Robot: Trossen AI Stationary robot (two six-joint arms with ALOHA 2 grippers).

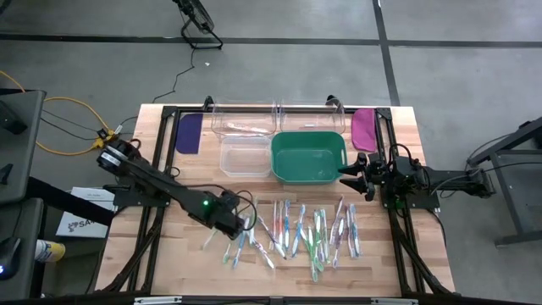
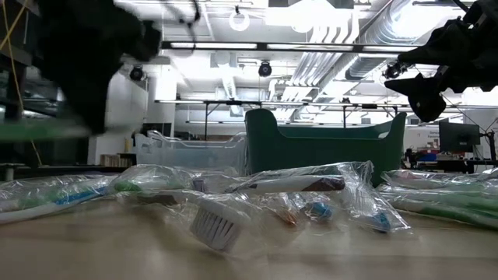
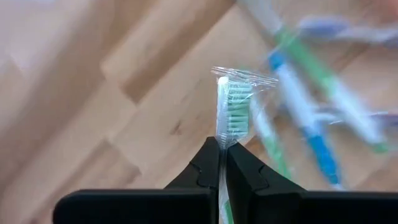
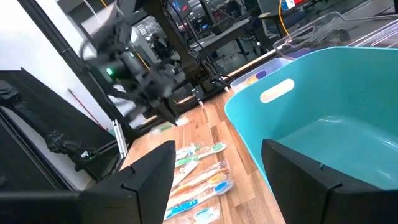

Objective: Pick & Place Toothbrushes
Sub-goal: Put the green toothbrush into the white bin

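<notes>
A wrapped green-bristled toothbrush (image 3: 231, 106) is sitting pinched between the closed fingers of the left claw (image 3: 222, 163), its head sticking out past the fingertips above the wooden counter (image 1: 169, 254). In the high view that left claw (image 1: 238, 224) is hanging at the left end of the scattered toothbrushes (image 1: 309, 230), which are lying in a loose row across the front of the counter, each in a clear crinkly sleeve. They are looking light and stiff, but the film is probably slippery, so taking hold across the handle near the neck seems safest.

Behind the row, a green bin (image 1: 308, 156) is standing with nothing visible inside it. Just beside it to the left, a clear tub (image 1: 245, 158) is appearing empty too, and two clear trays (image 1: 242, 119) farther back are holding what may be a few pale items, though I cannot tell what. The right claw (image 1: 358, 169) is waiting with its fingers spread at the green bin's right edge.
</notes>
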